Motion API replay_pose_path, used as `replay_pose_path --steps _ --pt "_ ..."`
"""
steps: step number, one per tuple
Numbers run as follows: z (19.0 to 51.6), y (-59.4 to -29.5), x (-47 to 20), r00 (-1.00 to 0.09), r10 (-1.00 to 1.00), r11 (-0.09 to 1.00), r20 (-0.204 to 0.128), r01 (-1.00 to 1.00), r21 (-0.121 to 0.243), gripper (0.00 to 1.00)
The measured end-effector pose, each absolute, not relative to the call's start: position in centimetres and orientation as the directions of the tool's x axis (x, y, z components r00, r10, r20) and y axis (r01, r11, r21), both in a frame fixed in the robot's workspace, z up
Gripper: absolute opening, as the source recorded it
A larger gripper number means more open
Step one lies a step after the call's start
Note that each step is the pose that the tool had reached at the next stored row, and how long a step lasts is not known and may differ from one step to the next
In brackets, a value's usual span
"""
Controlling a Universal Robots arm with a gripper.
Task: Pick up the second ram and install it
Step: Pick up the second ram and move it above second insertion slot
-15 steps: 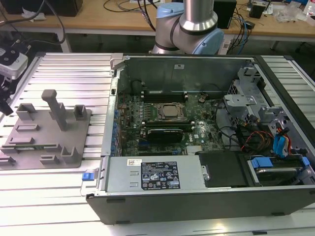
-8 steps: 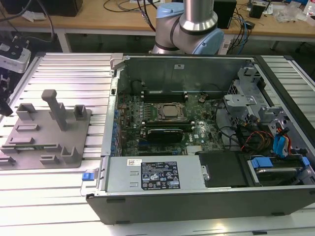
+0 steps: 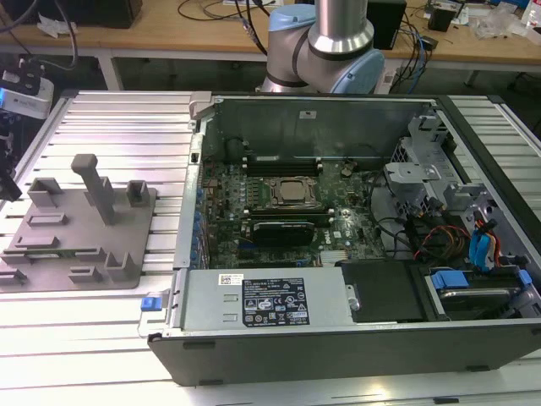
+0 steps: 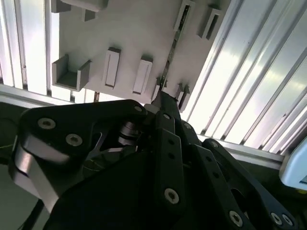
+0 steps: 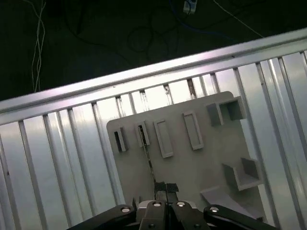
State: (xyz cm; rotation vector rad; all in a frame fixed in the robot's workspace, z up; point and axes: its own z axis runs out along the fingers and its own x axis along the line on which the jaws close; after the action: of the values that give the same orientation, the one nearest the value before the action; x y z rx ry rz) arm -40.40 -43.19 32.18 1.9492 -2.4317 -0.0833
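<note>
The gripper (image 5: 166,188) is hanging above the grey tray (image 5: 192,167), and in both wrist views it is lining up with the second ram (image 5: 147,153). The fingers (image 5: 159,188) are standing fully closed, and they are gripping nothing. The second ram is sitting on edge in the tray and is showing as a thin dark line. It is running from a small raised block (image 5: 141,135) near the tray's rim toward the tray's middle, where the fingertips are covering its other end in the first wrist view. Two longer rectangular frames (image 5: 163,139) are standing beside it on the tray, parallel to it and apart from it. The tray is lying flat on the ribbed metal tabletop (image 3: 127,127), close to the tabletop's edge rail (image 5: 144,76). In the exterior view, the open computer case (image 3: 338,347) is standing just beside the tray on the exterior view's right, with its circuit board (image 3: 287,194) facing up. The arm (image 3: 338,34) is rising behind the case.
</note>
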Motion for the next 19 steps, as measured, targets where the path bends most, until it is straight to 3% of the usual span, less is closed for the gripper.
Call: replay_pose_path --steps 3,19 --pt "32.1 -43.2 -40.4 -0.161 -0.987 0.159 -0.015 -0.986 0.057 0.08" --pt "30.1 -43.2 -40.4 -0.132 -0.991 0.131 -0.015 -0.990 0.057 0.08"
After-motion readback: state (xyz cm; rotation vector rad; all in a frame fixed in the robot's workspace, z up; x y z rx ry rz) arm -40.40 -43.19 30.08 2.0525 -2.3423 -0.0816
